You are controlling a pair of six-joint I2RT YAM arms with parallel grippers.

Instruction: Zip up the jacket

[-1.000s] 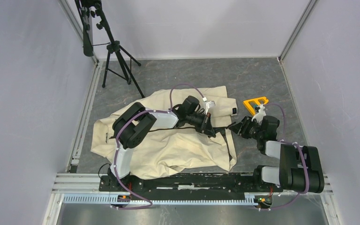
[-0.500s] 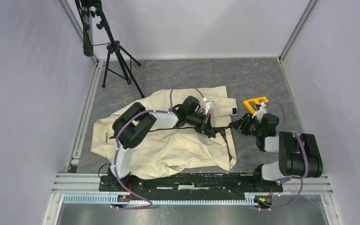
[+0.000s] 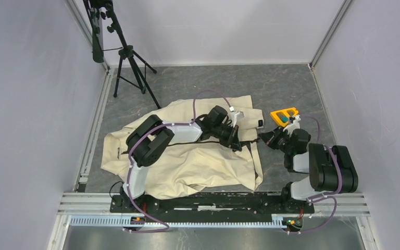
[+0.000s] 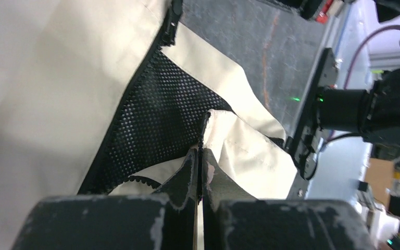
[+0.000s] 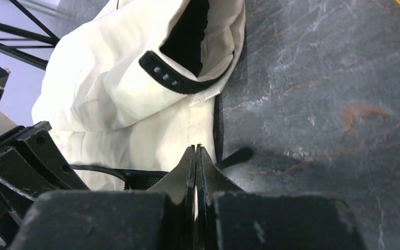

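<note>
The cream jacket (image 3: 198,161) lies wrinkled on the grey floor, with its dark zipper line (image 3: 187,141) running across the front. My left gripper (image 3: 238,140) is at the jacket's right part. In the left wrist view this gripper (image 4: 200,151) is shut on the toothed zipper edge, beside the black mesh lining (image 4: 151,109). My right gripper (image 3: 263,137) sits just right of the jacket's edge. In the right wrist view it (image 5: 195,148) is shut, tips low at the cream hem (image 5: 151,140), with nothing visible between them. A black cuff strap (image 5: 172,78) lies ahead.
A yellow tool (image 3: 284,115) lies on the floor beyond the right gripper. A black tripod (image 3: 127,67) stands at the back left. White walls close three sides, and a metal rail (image 3: 203,200) runs along the near edge.
The right gripper has gone from open to shut, and its arm has shifted slightly away from its base. The left gripper has shifted slightly right, still holding the zipper edge.
</note>
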